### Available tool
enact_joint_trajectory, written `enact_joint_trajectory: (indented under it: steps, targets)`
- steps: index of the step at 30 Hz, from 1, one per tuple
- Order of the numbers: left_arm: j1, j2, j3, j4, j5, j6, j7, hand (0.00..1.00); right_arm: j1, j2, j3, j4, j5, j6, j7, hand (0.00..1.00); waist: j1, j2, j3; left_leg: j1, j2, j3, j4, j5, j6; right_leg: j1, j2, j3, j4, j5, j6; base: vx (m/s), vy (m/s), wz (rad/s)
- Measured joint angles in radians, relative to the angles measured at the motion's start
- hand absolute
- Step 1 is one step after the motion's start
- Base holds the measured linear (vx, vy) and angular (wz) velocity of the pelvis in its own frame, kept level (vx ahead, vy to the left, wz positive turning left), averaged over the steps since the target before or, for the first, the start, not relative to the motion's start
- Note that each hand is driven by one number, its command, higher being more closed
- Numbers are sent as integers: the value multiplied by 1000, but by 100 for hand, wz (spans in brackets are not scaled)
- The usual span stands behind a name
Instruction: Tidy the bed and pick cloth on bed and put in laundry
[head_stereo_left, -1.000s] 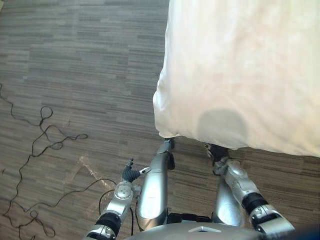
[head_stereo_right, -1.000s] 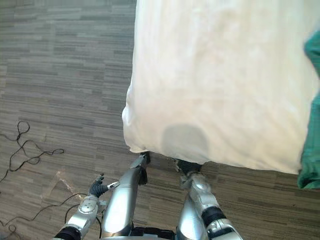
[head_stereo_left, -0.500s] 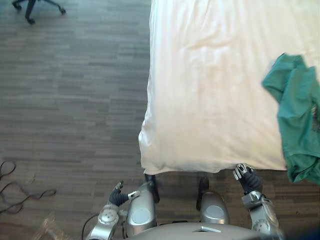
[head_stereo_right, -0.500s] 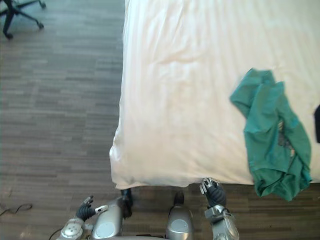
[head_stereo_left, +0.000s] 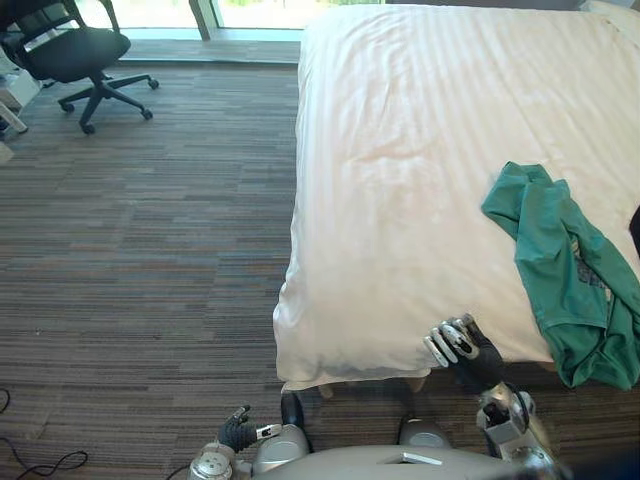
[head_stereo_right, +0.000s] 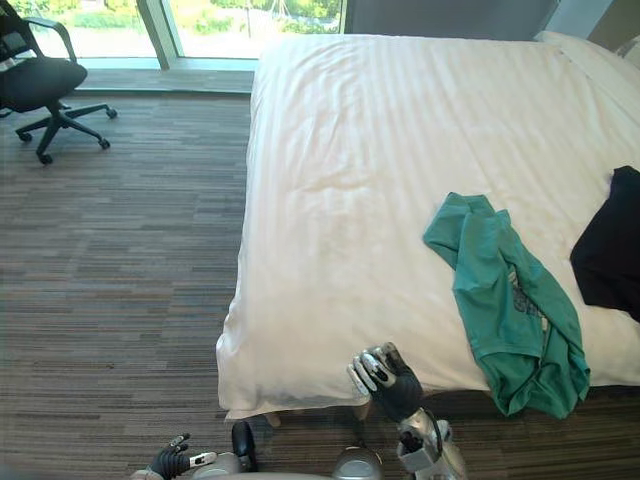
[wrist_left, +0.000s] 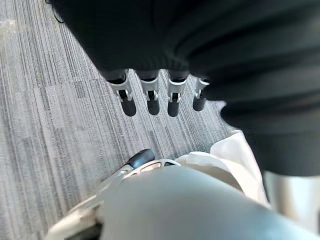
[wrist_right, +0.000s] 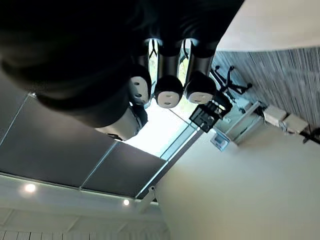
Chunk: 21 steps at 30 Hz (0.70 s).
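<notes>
View tilted up since earlier frame, right hand (head_stereo_right: 386, 381) lifted to bed (head_stereo_right: 340, 180) edge, fingers curled, empty, left hand (head_stereo_left: 237, 432) relaxed straight, one green cloth (head_stereo_right: 500, 290), one black cloth (head_stereo_right: 610, 240), one chair (head_stereo_left: 80, 50)

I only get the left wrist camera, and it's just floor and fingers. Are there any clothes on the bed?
Observer: Yes, a green shirt lies crumpled by the near edge of the bed, one end hanging over.
Operator: Is that all?
Observer: No, a black cloth lies on the bed to the right of the shirt.
Operator: Where's the other hand?
Observer: The right hand hovers at the near edge, left of the shirt, holding nothing.
</notes>
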<state>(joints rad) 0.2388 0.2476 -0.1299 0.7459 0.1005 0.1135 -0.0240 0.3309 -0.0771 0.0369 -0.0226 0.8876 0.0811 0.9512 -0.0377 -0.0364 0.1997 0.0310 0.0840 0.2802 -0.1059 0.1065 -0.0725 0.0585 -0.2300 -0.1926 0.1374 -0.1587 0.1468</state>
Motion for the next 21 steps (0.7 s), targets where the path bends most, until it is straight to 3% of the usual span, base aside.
enact_joint_trajectory:
  steps: [5, 9, 13, 18, 21]
  targets:
    - [-90, -2, -59, 38, -57, 29, 2, 0, -229, -11, 92, 45, 14, -27, -148, 100, 9, 41, 23, -88, 4, -13, 4, 20, 5, -89, 8, 11, 2, 24, -8, -6, 10, 5]
    - [-234, -22, -86, 64, -157, 16, 37, 0, -504, -24, 110, 157, 42, -78, -292, 100, 23, 76, 137, -172, 1, -11, 8, 48, 21, -170, 7, 20, 13, 64, -3, -24, 38, 2]
    - [-379, -46, -99, 83, -242, -19, 77, 0, -711, -22, 105, 222, 53, -112, -417, 100, 26, 74, 225, -285, 2, -11, 58, 52, 29, -285, -1, 37, 56, 72, -3, -66, 38, 4]
    - [-474, -125, -13, 101, -287, -38, 135, 0, -760, -11, 73, 271, 130, -155, -533, 100, 31, 75, 293, -436, 38, 13, 262, -37, 38, -417, -4, 78, 168, 53, -15, -25, -6, -13]
    - [-491, -172, 26, 99, -288, -37, 160, 0, -720, 3, 62, 231, 150, -179, -545, 100, 25, 75, 303, -488, 61, 30, 364, -85, 37, -475, -3, 107, 239, 21, -12, -58, -10, -27]
